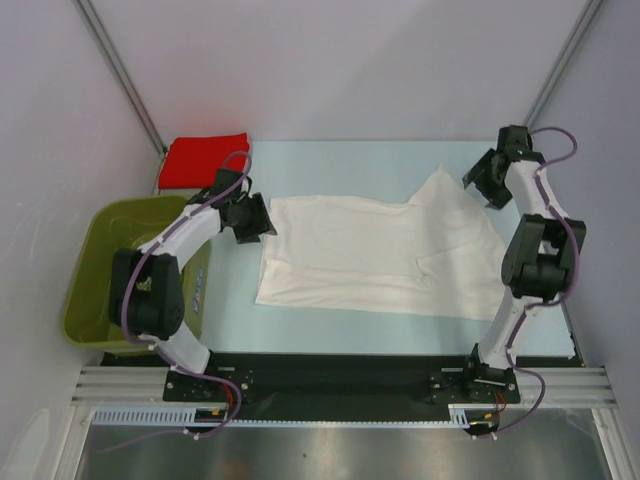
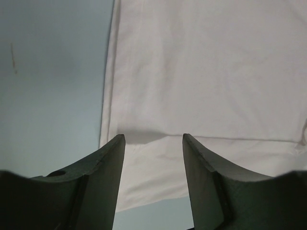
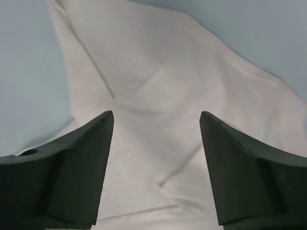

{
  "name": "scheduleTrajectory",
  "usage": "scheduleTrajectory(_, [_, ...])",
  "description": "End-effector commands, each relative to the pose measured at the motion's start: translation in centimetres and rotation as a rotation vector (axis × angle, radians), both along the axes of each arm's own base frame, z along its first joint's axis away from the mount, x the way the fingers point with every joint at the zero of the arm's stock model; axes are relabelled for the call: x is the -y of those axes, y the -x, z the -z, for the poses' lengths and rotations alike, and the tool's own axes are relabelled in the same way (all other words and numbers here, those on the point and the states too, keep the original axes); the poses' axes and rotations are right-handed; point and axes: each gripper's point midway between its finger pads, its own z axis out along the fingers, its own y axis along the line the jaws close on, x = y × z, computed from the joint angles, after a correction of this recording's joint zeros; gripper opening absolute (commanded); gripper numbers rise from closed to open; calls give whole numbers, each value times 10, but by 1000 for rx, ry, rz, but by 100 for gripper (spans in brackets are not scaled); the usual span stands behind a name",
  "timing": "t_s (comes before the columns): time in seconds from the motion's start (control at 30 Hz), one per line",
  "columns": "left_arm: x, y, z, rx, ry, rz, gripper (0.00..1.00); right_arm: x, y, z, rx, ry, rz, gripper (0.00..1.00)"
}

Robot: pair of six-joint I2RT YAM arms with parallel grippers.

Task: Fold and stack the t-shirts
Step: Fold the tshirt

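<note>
Leftmost, out past the left arm's elbow and well apart from the left gripper [image 1: 264,228], an olive-green basket [image 1: 85,260] sits off the edge of the pale blue table [image 1: 340,160]. Behind that gripper and a little to its left, a red t-shirt [image 1: 205,158] lies as a compact flat patch at the table's far left corner. The left gripper itself hangs with its jaws parted to a middling gap and nothing between them, right at the left edge of the white t-shirt [image 1: 380,255]. From the left wrist, the left gripper [image 2: 153,139] looks down on the white cloth [image 2: 206,72], which fills everything ahead and to the right of the fingers, with bare table ahead to the left and a seam line crossing just beyond the fingertips. The shirt spreads flat from this gripper across to the right gripper [image 1: 487,180], which hovers beside a peaked corner of cloth, jaws spread wide and empty. Under the right gripper [image 3: 157,115] the creased cloth [image 3: 158,72] narrows to a point ahead and to the left
</note>
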Motion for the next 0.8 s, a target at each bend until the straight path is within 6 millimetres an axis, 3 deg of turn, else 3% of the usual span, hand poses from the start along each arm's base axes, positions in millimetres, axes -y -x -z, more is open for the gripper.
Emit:
scheduleTrajectory(0.0, [18, -28, -20, 84, 44, 85, 56, -31, -85, -12, 191, -64, -141, 75])
scheduleTrajectory(0.07, [24, -38, -26, 110, 55, 111, 56, -40, -112, -16, 247, -55, -173, 68])
scheduleTrajectory(0.1, [26, -40, -27, 113, 63, 122, 56, -42, -123, 1, 239, -51, -195, 65])
scheduleTrajectory(0.13, [27, -41, -27, 114, 62, 134, 56, -49, -142, -16, 302, -38, -220, 64])
scheduleTrajectory(0.27, [33, -41, -24, 110, 73, 176, 56, -53, -177, -7, 345, -14, -263, 65])
scheduleTrajectory(0.3, [34, -41, -23, 107, 75, 181, 55, -55, -182, -5, 350, -17, -273, 67])
scheduleTrajectory(0.33, [35, -39, -21, 103, 77, 190, 56, -55, -187, 12, 330, -18, -278, 67])
scheduleTrajectory(0.37, [35, -39, -20, 100, 76, 191, 55, -54, -194, 5, 353, -10, -279, 66])
scheduleTrajectory(0.43, [34, -38, -17, 94, 69, 194, 56, -53, -199, 21, 336, -14, -272, 65])
scheduleTrajectory(0.57, [35, -44, -20, 100, 62, 199, 56, -55, -208, 33, 337, -14, -279, 61])
scheduleTrajectory(0.77, [37, -53, -21, 91, 71, 197, 55, -65, -215, 42, 352, -13, -308, 47])
